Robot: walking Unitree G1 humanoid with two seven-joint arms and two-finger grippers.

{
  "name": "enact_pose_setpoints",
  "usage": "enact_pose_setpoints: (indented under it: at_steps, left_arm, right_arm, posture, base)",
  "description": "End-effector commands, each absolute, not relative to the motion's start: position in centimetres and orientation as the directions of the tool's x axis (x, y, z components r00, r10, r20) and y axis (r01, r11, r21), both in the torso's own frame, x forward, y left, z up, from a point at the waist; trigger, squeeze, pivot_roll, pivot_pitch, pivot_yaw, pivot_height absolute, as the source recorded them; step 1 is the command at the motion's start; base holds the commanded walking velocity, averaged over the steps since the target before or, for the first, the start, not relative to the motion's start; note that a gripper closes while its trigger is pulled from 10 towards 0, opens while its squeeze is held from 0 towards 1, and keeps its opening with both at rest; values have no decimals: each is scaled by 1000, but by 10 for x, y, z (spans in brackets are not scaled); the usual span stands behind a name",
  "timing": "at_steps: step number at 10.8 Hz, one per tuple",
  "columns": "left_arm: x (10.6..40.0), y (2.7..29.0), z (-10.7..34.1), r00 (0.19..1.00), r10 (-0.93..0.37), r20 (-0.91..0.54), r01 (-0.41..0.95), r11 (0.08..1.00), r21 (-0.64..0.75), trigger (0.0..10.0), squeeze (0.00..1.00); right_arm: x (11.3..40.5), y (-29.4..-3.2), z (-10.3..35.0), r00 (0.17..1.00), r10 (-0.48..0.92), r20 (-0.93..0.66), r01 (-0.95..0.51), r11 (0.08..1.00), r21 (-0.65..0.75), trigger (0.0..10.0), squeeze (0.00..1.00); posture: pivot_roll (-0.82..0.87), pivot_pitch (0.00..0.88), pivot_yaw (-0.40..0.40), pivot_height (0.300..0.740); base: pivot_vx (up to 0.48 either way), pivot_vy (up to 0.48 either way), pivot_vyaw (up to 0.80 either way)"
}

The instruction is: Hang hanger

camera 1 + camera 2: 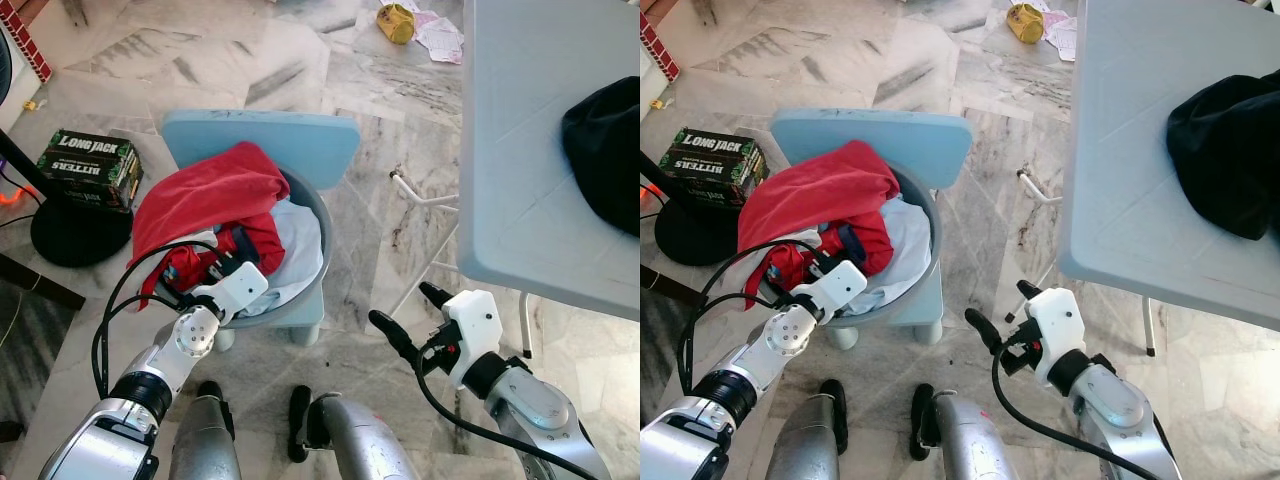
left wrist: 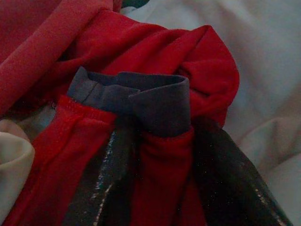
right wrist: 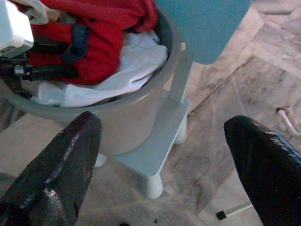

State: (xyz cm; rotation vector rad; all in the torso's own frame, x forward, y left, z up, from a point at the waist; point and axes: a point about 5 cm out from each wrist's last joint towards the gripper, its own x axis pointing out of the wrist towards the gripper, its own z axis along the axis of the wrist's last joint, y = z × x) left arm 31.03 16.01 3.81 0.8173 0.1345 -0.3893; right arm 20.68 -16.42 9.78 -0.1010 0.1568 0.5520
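- Left eye view: a grey basin (image 1: pixel 318 232) full of clothes stood on a small blue chair (image 1: pixel 262 142). A red garment (image 1: pixel 205 200) lay on top of the basin, and a white cloth (image 1: pixel 300 248) lay under it on the side nearer the table. The left gripper (image 1: pixel 218 265) was inside the basin, at its near rim, with the fingers down in the red fabric. The right gripper (image 1: pixel 405 315) hung over the marble floor (image 1: pixel 250 60) beside the basin, between it and the white table (image 1: pixel 540 140), touching nothing.
- Right eye view: a dark garment (image 1: pixel 1230 165) lay on the table, well apart from the basin. A green box (image 1: pixel 708 160) stood on the floor on the other side of the basin, next to a black round base (image 1: pixel 690 235). I could not make out any hanger.
- Left wrist view: the two black fingers (image 2: pixel 106 183) stood open around a fold of the red garment, just under its dark blue collar band (image 2: pixel 141 99).
- Right wrist view: the fingers (image 3: pixel 56 169) stood wide apart with nothing between them, pointing at the basin and the chair seat.
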Motion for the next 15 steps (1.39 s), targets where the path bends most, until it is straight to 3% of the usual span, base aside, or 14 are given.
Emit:
enact_pose_setpoints:
  at_steps: [1, 4, 5, 6, 8, 10, 11, 12, 15]
  left_arm:
    - [306, 160, 32, 915, -284, -286, 402, 620, 674, 1765, 0]
    - [308, 161, 33, 918, -275, -285, 396, 621, 677, 1451, 0]
    - [309, 161, 33, 919, -274, -284, 395, 624, 675, 1882, 0]
    - [309, 160, 34, 921, -277, -274, 389, 640, 662, 0, 0]
    - [311, 160, 38, 932, -270, -240, 361, 674, 645, 0, 0]
    - [318, 159, 59, 963, -254, -92, 261, 784, 563, 0, 0]
    - [319, 158, 63, 965, -256, -60, 245, 790, 562, 0, 0]
    - [322, 155, 87, 967, -234, 103, 157, 862, 483, 0, 0]
    - [322, 149, 103, 959, -187, 212, 113, 942, 317, 0, 0]
  right_arm:
    - [203, -166, 97, 843, 503, -189, -520, 852, -55, 10000, 0]
    - [209, -165, 98, 849, 497, -179, -513, 856, -61, 10000, 0]
    - [209, -166, 97, 853, 488, -184, -504, 862, -49, 10000, 0]
    - [210, -166, 97, 855, 486, -182, -502, 864, -48, 10000, 0]
    - [211, -167, 97, 856, 485, -180, -501, 864, -54, 10000, 0]
    - [216, -168, 95, 859, 481, -177, -497, 865, -61, 10000, 0]
    - [217, -168, 95, 859, 480, -177, -497, 866, -62, 10000, 0]
    - [219, -168, 95, 861, 479, -172, -496, 866, -67, 10000, 0]
    - [221, -166, 95, 863, 478, -165, -495, 866, -75, 10000, 0]
  posture:
    - [-138, 289, -181, 740]
    - [-130, 274, -180, 740]
    - [-130, 274, -180, 740]
    - [-128, 271, -184, 740]
    - [-124, 269, -188, 740]
    - [-118, 266, -191, 740]
    - [-118, 266, -191, 740]
    - [-108, 263, -193, 740]
    - [-100, 257, -190, 740]
  base:
    - [0, 0, 0]
    - [0, 0, 0]
    - [0, 0, 0]
    - [0, 0, 0]
    - [0, 0, 0]
    - [0, 0, 0]
    - [0, 0, 0]
    - [0, 0, 0]
    - [0, 0, 0]
